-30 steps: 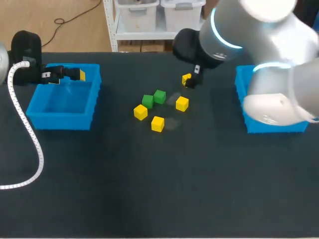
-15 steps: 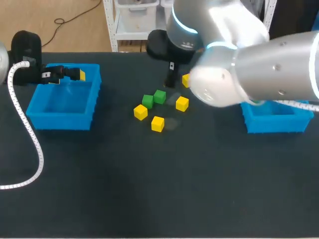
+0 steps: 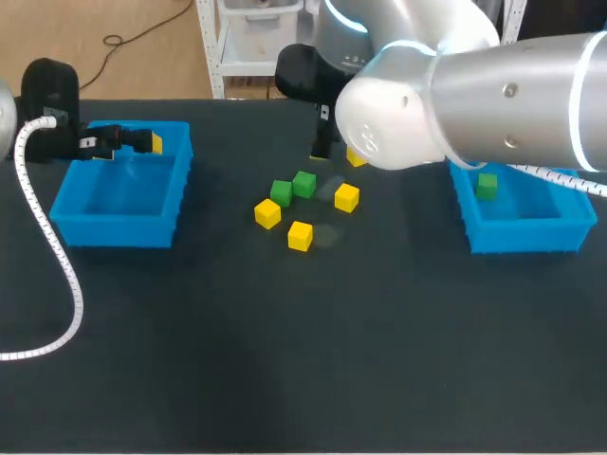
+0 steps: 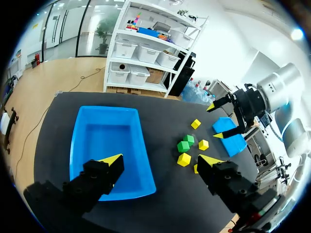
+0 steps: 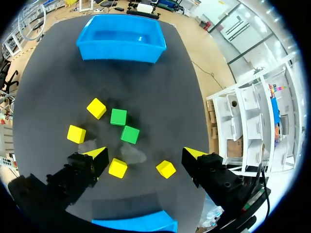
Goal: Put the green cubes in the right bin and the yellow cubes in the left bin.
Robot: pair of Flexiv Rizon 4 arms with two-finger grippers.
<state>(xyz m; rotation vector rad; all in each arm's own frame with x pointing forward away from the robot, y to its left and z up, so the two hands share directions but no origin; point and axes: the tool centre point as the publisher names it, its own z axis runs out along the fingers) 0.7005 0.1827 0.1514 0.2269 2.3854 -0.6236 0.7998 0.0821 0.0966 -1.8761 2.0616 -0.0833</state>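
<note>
Cubes point(image 3: 300, 235) sit in a loose cluster at the middle of the dark worktop point(image 3: 285, 379), between two blue bins. The right arm point(image 3: 474, 104) fills the far right of the head view and covers the back corner of the right bin point(image 3: 526, 237). The left bin point(image 3: 119, 223) stands at the worktop's left side.

In its wrist view the right claw point(image 5: 145, 154) hangs above the cluster, spread wide and holding nothing. In the head view only one dark finger shows, and the yellow tips are hard to make out. The left claw point(image 3: 123, 142) sits over the back rim of the left bin, also fully released and empty. In its wrist view the bin's wall lies under one finger.

One green cube point(image 3: 487, 186) lies inside the right bin. Two more green ones point(image 5: 118, 117) touch each other just ahead of the right claw, on the line between its fingers. Four yellow cubes are around them. Two point(image 5: 96, 108) lie ahead of one finger, one point(image 5: 117, 167) is just inside that same finger, and one point(image 5: 166, 169) is between the fingers, nearer the other. In the head view this last cube is half hidden behind the right arm. In the right wrist view the right bin shows only as a strip of rim under the claw.
</note>
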